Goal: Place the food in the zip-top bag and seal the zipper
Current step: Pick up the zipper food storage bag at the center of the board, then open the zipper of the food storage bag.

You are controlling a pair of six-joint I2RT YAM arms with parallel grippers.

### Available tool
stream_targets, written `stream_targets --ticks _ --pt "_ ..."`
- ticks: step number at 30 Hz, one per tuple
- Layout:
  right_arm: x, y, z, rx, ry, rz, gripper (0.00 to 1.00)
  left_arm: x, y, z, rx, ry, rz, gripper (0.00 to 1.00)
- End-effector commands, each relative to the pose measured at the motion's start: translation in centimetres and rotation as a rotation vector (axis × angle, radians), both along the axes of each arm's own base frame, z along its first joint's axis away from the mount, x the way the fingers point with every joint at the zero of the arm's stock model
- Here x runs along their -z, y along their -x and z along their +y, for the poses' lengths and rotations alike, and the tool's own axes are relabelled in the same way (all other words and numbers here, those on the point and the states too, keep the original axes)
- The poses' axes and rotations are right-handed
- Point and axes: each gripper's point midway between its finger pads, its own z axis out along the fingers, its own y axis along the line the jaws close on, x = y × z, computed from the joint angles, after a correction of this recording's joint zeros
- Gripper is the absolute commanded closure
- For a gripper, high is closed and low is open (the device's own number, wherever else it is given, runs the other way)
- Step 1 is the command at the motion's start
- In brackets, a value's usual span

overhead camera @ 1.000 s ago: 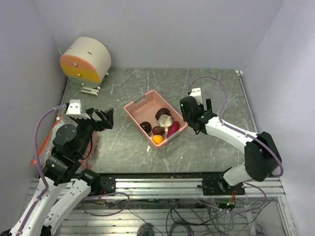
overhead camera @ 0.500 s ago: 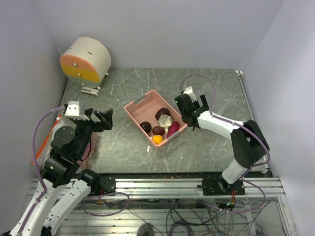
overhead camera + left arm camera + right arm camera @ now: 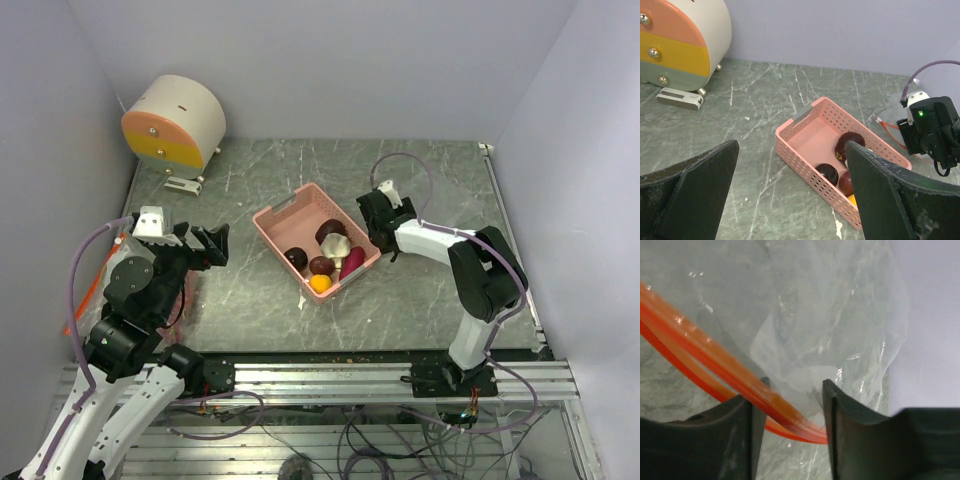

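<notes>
The food lies in a pink basket (image 3: 290, 215): dark fruits (image 3: 321, 265), a whitish bulb (image 3: 338, 245), a magenta piece (image 3: 352, 262) and a small orange fruit (image 3: 320, 284). The clear zip-top bag (image 3: 830, 315) lies on the table just right of the basket, faint in the left wrist view (image 3: 892, 111). Its orange-red zipper (image 3: 740, 377) runs across the gap of my right gripper (image 3: 792, 390), whose jaws stand partly apart around it. From above, the right gripper (image 3: 375, 222) slants down beside the basket. My left gripper (image 3: 205, 243) is open and empty, left of the basket (image 3: 805, 150).
A round white drum (image 3: 175, 122) with pink and orange bands stands at the back left, seen also in the left wrist view (image 3: 675, 45). Grey marble tabletop (image 3: 250, 300) lies between the left gripper and the basket. Walls close in on three sides.
The right gripper has moved left toward the basket and down onto the bag, and its jaws have narrowed around the zipper. The left arm has not moved.
</notes>
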Motion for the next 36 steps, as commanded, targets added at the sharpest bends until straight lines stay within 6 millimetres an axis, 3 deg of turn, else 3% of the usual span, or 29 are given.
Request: stream_targets --ticks 1,4,7,10,17,21,24,28,31,36 --pt "-2.5 -1.0 -0.9 0.104 0.001 -0.121 0.63 -1.3 0.5 0.8 -0.023 -0.003 -0.029 0.00" --pt "-3.8 -0.5 -1.5 0.162 -0.010 -0.173 1.00 -1.3 0.5 0.7 -0.020 0.007 -0.030 0.00" --pt "-5.8 0.1 -1.1 0.177 -0.125 -0.232 1.00 -1.1 0.4 0.1 0.007 0.011 -0.023 0.02" --pt "-8.5 0.3 1.3 0.093 -0.364 -0.291 1.00 -0.8 0.2 -0.7 0.041 0.010 -0.011 0.03" --pt "-17.4 1.6 9.9 -0.284 -0.886 -0.363 1.00 -1.2 -0.9 -4.1 0.183 0.040 -0.024 0.01" --pt "-21.2 3.4 16.0 -0.475 -1.094 -0.331 1.00 -1.6 -2.2 -6.3 0.257 0.031 0.001 0.01" --pt "-23.1 5.1 20.4 -0.582 -1.155 -0.320 1.00 -2.6 -3.0 -7.7 0.305 0.051 -0.040 0.01" --pt "-24.2 6.2 25.0 -0.668 -1.245 -0.291 1.00 -3.8 -4.0 -9.9 0.385 0.086 -0.069 0.08" --pt "-23.9 6.3 26.9 -0.689 -1.289 -0.257 1.00 -3.8 -4.3 -11.2 0.437 0.119 -0.065 0.07" --pt "-23.2 6.8 28.8 -0.702 -1.307 -0.223 1.00 -3.9 -4.4 -11.7 0.454 0.185 -0.092 0.07"
